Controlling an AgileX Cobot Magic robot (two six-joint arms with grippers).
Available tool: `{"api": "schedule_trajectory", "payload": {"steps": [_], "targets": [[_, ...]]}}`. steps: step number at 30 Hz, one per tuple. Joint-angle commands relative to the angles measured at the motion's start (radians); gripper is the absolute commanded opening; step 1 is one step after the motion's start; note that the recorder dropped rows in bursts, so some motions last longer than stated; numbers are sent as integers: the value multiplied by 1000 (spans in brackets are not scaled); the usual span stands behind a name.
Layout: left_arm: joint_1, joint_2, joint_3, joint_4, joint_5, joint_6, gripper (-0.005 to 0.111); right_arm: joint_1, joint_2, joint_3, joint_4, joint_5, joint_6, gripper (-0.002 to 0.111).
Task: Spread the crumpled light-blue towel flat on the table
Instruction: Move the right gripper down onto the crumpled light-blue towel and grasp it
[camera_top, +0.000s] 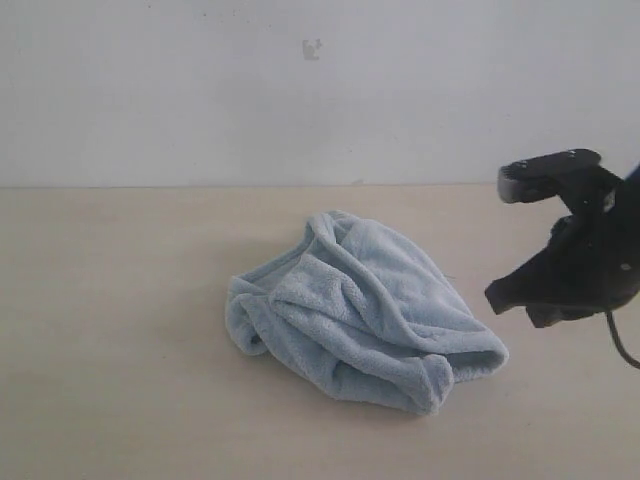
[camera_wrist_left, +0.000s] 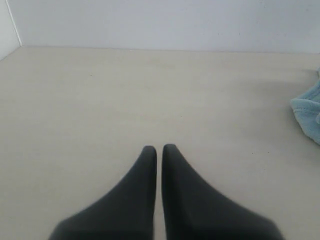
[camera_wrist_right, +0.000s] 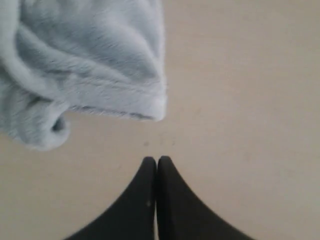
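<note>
The towel lay in a crumpled heap near the middle of the surface, a little toward the right side in the exterior view. Its pale blue pile was bunched into thick folds that ran diagonally across the heap. One rolled edge curled round at the left end, and a fat rolled lip ran along the near right side. No part of it lay flat, and no corner could be made out.

In the right wrist view the towel showed a hemmed edge ending in a blunt point and a rolled fold beside it. Both lay near the right fingers but apart from them, with bare surface between. Those fingers were pressed together, with only a thin seam between them, and they gripped nothing. In the exterior view the right fingers sat just beside the heap's right end, clear of the cloth. They did not touch the surface.

The left fingers were likewise closed tip to tip over bare surface, well apart from the towel, of which only a small blue piece showed at the frame's edge. Behind the surface rose a plain pale wall.
</note>
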Motion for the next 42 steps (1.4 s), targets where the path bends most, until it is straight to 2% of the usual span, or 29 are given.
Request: {"api": "schedule_trajectory", "payload": {"steps": [1,4,6,7,9,11,16,20,22,27,36,42], "targets": [[1,-4,-1,1,1,7,4,65,9,-60,42,73,-35,0],[1,-4,-1,1,1,7,4,121,22,-14,144,28,-171,1],[1,-4,-1,1,1,7,4,166,36,30,193,-35,-267,14],[1,-4,-1,1,1,7,4,189,47,40,191,-66,-280,27],[1,-4,-1,1,1,7,4,189,57,40,188,-83,-278,43],[1,-4,-1,1,1,7,4,189,69,40,188,-93,-245,47],[1,-4,-1,1,1,7,4,189,197,40,186,-165,-240,47],[1,-4,-1,1,1,7,4,189,221,40,245,-215,-242,47],[1,-4,-1,1,1,7,4,189,221,40,261,-215,-246,42],[1,-4,-1,1,1,7,4,189,211,40,263,-180,-248,0],[1,-4,-1,1,1,7,4,189,27,-33,439,-83,-259,0],[1,-4,-1,1,1,7,4,189,-220,-44,487,-83,-403,0]]}}
